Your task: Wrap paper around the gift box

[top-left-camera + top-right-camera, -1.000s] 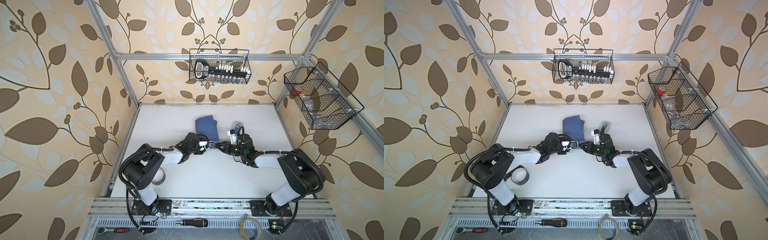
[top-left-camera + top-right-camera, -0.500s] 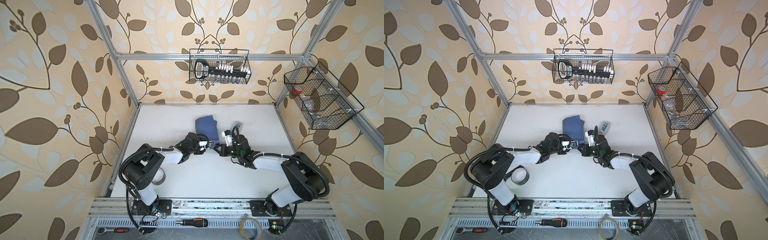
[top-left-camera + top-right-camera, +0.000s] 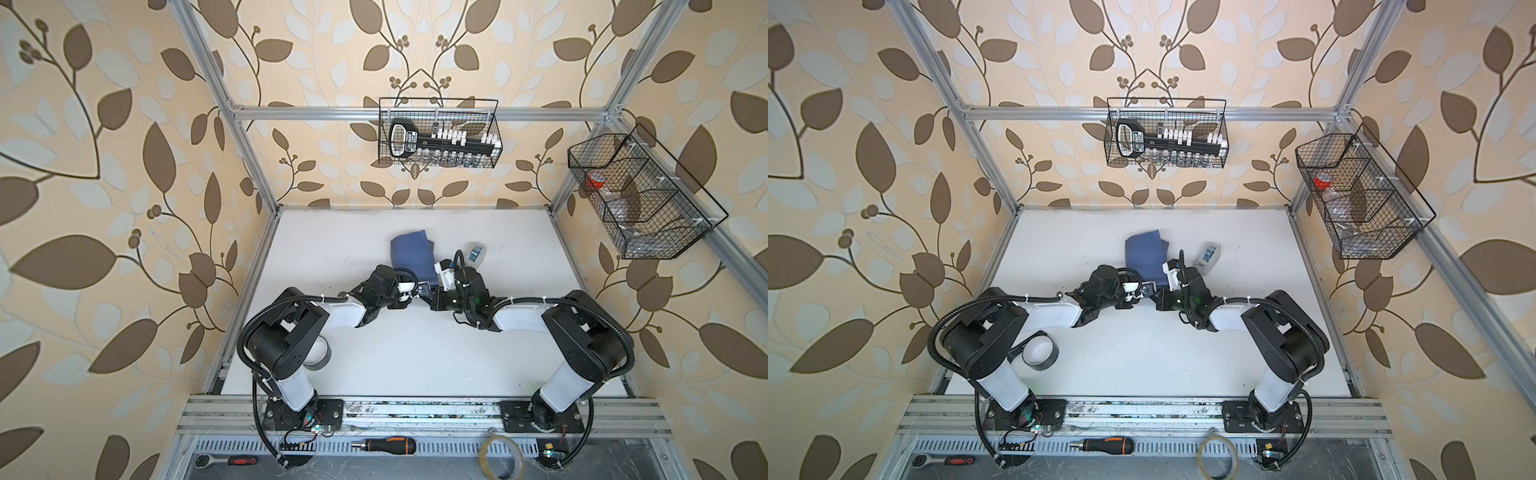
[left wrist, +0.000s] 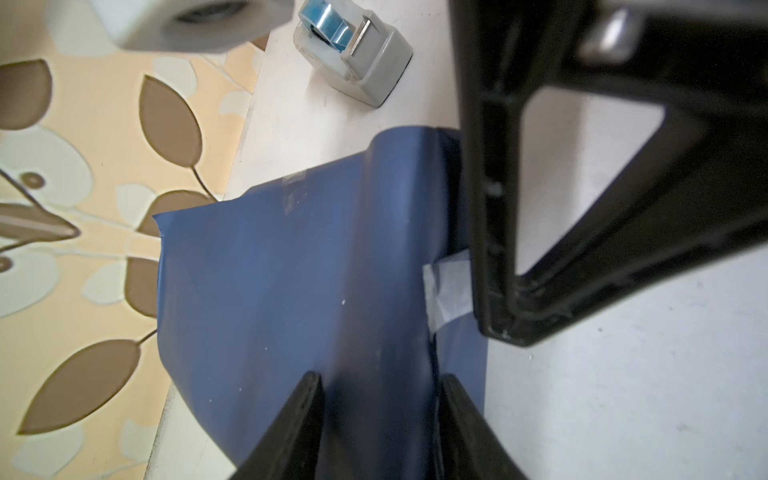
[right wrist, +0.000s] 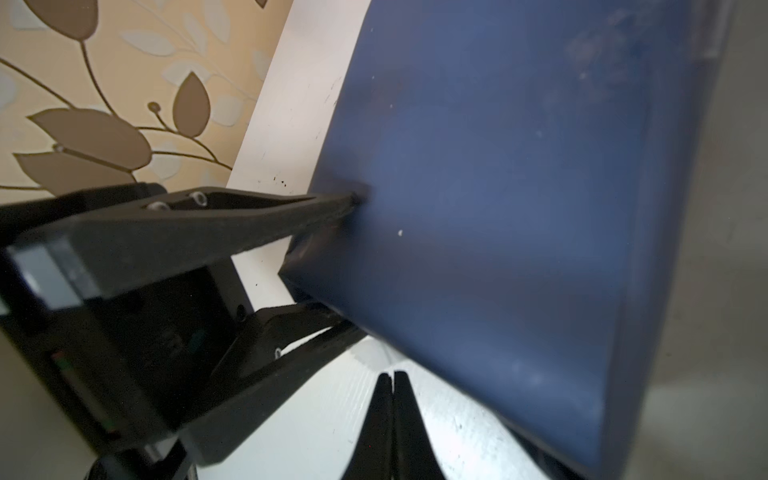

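Within the last second the right arm had swung away from the parcel's 3 o'clock side and in to its 5 o'clock corner. The right claw (image 5: 392, 380) had gone from partly open to fully closed, apparently pinching the free end of a tape strip (image 4: 446, 291). The left claw (image 4: 384, 390) had not shifted. It was clamped part-way on the paper-covered near edge at 6 o'clock, one finger on top and one beneath. This probably meant the tape had been fetched and a seam was about to be fixed, with the open far end yet to be folded.

The counter (image 3: 415, 353) was matte white, flat and lightly scuffed. The paper (image 3: 411, 257) lay at about 12 o'clock of its middle, dusky blue, smooth and faintly glossy. It was bent in soft curves over the gift box, which was hidden inside, and one loose flap stood up. The tape dispenser (image 3: 476, 252) sat just beside it at 2 o'clock, a small grey plastic block holding a blue roll. The strip was translucent and slightly wrinkled, and it was stuck across a fold.
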Controlling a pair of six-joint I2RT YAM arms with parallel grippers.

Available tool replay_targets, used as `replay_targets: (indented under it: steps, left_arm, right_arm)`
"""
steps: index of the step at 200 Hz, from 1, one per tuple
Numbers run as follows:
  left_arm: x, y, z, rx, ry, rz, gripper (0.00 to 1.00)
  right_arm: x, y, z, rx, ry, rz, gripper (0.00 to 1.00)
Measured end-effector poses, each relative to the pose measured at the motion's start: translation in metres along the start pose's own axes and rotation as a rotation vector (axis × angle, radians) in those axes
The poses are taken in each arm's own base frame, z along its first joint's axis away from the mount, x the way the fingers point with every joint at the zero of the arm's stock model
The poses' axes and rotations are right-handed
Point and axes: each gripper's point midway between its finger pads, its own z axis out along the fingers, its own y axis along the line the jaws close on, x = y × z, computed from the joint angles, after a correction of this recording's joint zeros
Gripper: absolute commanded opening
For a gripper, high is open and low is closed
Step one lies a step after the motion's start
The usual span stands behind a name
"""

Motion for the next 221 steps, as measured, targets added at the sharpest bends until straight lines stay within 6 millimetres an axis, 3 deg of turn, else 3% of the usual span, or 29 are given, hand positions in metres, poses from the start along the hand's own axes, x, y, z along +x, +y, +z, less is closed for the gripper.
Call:
replay_targets:
  steps: [95,221]
  left_arm:
    - [0.0,0.0,0.0,0.001,0.001,0.0,0.45]
    - [0.0,0.0,0.0,0.004,0.003,-0.001,0.44]
  right_arm:
    - [0.002,-0.021,0.008,0.041,0.001,-0.006,0.05]
    - [-0.011,-0.003,0.002,-0.01,-0.019,-0.017,0.07]
